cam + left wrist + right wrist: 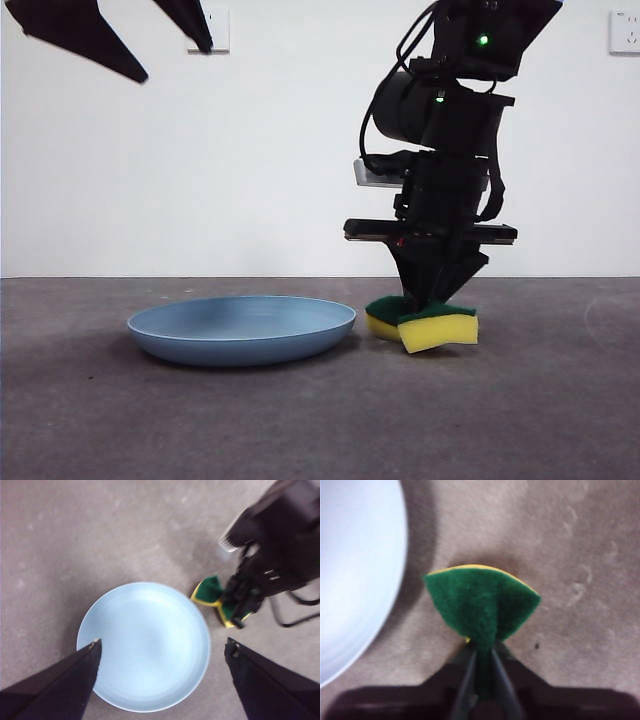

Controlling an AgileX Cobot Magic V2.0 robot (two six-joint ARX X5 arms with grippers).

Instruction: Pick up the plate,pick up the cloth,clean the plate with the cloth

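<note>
Your right pincer [432,300] is down at the grey worktop [300,420], clamped on the small rectangular kitchen sponge of yellow foam with a dark green scouring layer [425,322]. The right wrist view shows the two black jaws drawn together on the middle of the sponge [482,602], pinching it so that its green face fans out to either side and a thin line of yellow shows along its far edge. In the front view the sponge bends under the grip, its yellow body low at the worktop and the green layer on top.

The wide, shallow, round light-blue plastic plate [243,328] lies flat on the worktop just beside the sponge, apart from it by a narrow gap. Both sit toward the middle of the worktop, the plate on the left-arm side and the sponge on the right-arm side.

Your left pincer [162,652] hangs high above the plate [145,645], its jaws spread wide apart and holding nothing; in the front view it shows only as black tips [130,35] at the upper left corner.
</note>
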